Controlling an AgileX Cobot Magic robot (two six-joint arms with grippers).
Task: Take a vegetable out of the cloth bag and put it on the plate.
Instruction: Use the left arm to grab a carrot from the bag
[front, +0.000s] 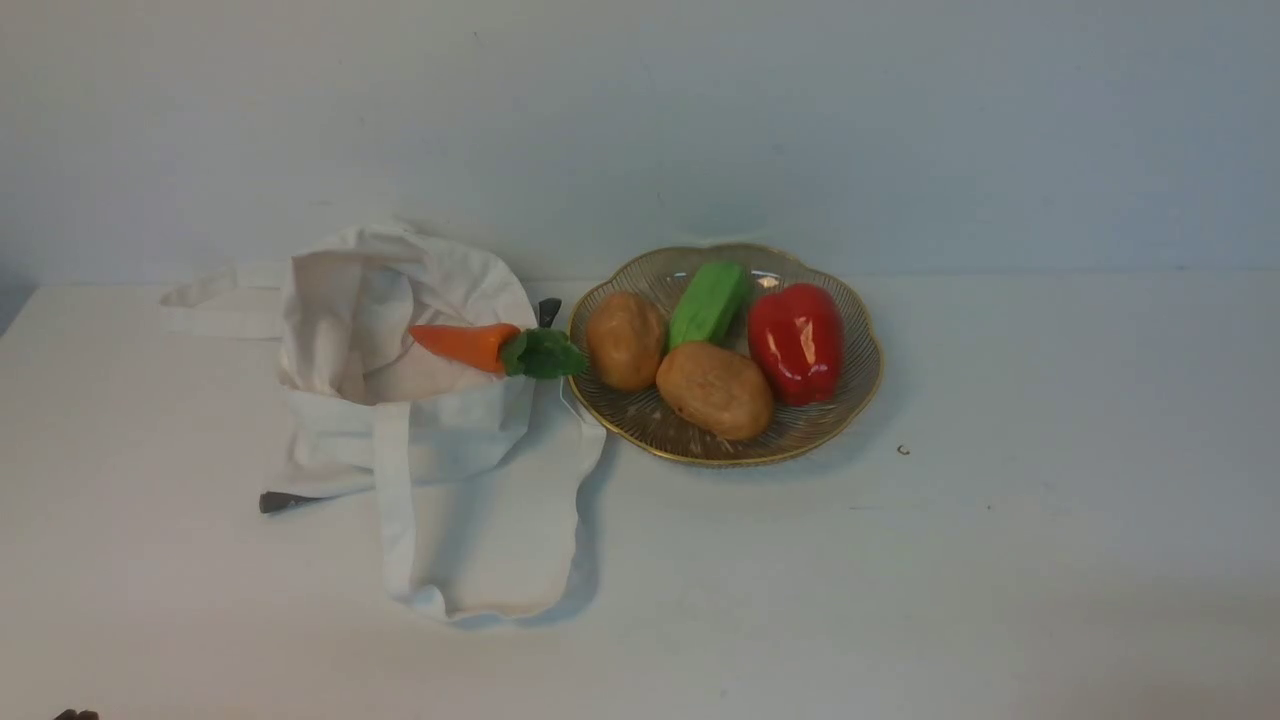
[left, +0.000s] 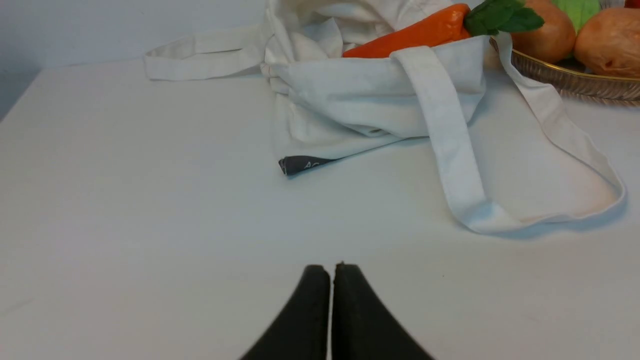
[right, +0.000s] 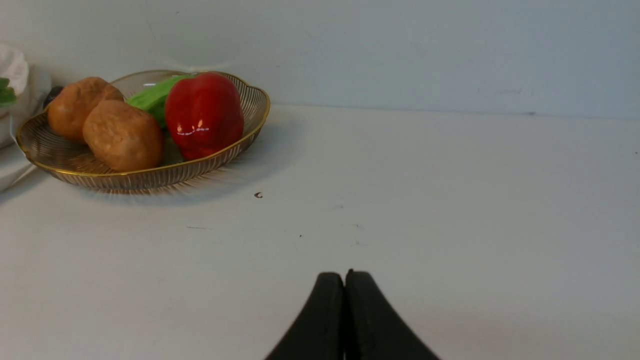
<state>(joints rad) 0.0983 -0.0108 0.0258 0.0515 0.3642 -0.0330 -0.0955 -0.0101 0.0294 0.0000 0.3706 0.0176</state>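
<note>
Left wrist view: the left end effector was closed and empty. The carrot lay well ahead of it in the bag, not yet on the plate. The right end effector was likewise closed.

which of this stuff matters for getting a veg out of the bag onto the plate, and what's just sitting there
Job: carrot, cloth bag, plate
Just there: back potato, front potato, green vegetable, red pepper, dark speck

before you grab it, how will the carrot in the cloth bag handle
The carrot looks smooth and tapered, so it may slip in a pinch. It seems rigid, probably lifting whole. The limp cloth bag may drag along.
</note>
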